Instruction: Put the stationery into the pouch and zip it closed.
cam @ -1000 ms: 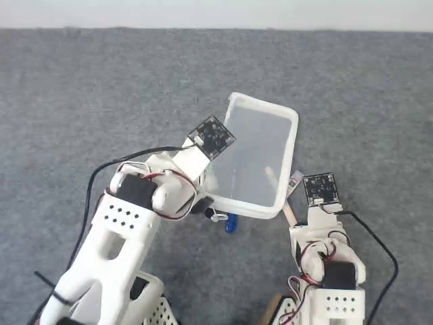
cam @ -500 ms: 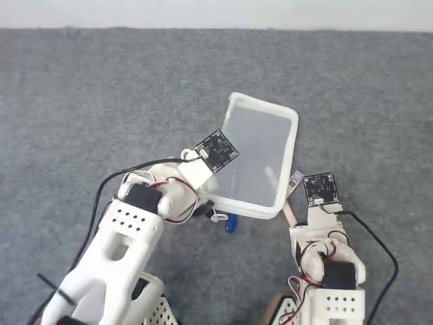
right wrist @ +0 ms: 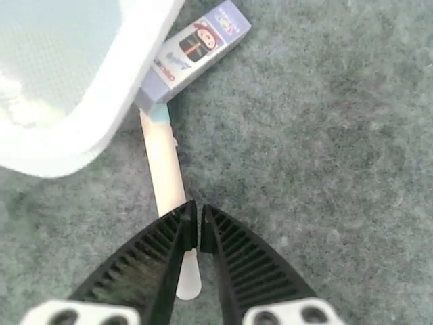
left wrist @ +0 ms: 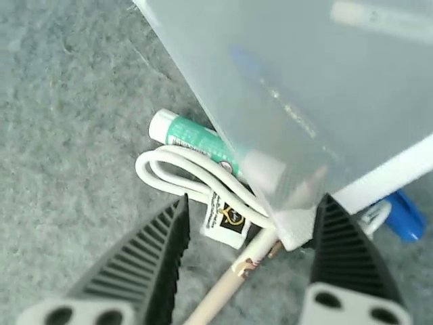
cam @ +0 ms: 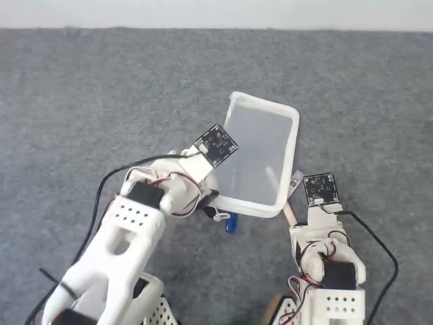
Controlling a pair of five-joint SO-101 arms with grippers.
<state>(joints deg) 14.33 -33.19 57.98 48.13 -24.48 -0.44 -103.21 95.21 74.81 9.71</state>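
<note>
The high camera is looking steeply down over the grey table (cam: 81, 81) from well off, taking in both arms at its frame's lower edge. Each wrist camera is sitting close above the surface, facing out past the left gripper (left wrist: 254, 203) and the right gripper (right wrist: 197, 206) respectively. All three are sharing the translucent pouch (cam: 260, 159), each wrist view catching a different near corner.

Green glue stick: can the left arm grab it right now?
No, not from here. The open fingers sit short of the glue stick, the pouch covers one end and a white cord lies alongside it.
</note>
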